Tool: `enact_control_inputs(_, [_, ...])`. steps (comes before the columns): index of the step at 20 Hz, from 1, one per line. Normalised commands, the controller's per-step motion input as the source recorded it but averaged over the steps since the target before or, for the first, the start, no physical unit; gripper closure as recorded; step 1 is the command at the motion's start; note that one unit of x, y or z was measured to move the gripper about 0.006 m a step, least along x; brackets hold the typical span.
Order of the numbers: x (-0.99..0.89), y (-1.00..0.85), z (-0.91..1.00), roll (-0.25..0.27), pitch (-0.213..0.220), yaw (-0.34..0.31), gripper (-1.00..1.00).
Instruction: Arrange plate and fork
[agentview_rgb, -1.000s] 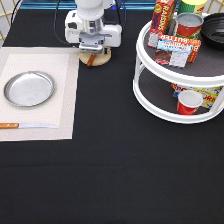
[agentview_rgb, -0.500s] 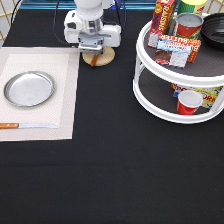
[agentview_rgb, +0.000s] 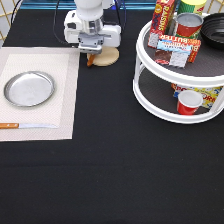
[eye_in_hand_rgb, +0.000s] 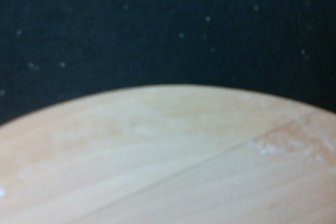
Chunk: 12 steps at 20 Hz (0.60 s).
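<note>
Plate (agentview_rgb: 29, 88) lying flat on the pale placemat (agentview_rgb: 60, 75) at the exterior view's left, with the wooden-handled knife (agentview_rgb: 25, 125) just below it on the same mat. Fork (agentview_rgb: 90, 62) seen only as an orange-brown bit at the edge of the round wooden coaster (agentview_rgb: 106, 56), under the gripper (agentview_rgb: 92, 52). Impossible to tell how the gripper's grasp stands; 2-tier white rack (agentview_rgb: 175, 75) of cans and boxes well apart at the right.

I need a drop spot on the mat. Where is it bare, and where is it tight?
Bare mat lies toward the exterior view's top and right of the plate. A thin strip runs between plate and knife. It is tight at the coaster, where the gripper hangs low over an orange-brown handle.
</note>
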Motion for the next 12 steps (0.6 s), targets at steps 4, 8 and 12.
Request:
enact_control_inputs(4, [0.0, -0.13, 0.78, 0.0, 0.0, 0.0, 1.0])
enact_control_inputs(8, [0.01, -0.34, 0.77, 0.003, 0.0, 0.0, 1.0])
enact_control_inputs(12, [0.16, -0.47, 0.43, 0.017, 0.0, 0.0, 1.0])
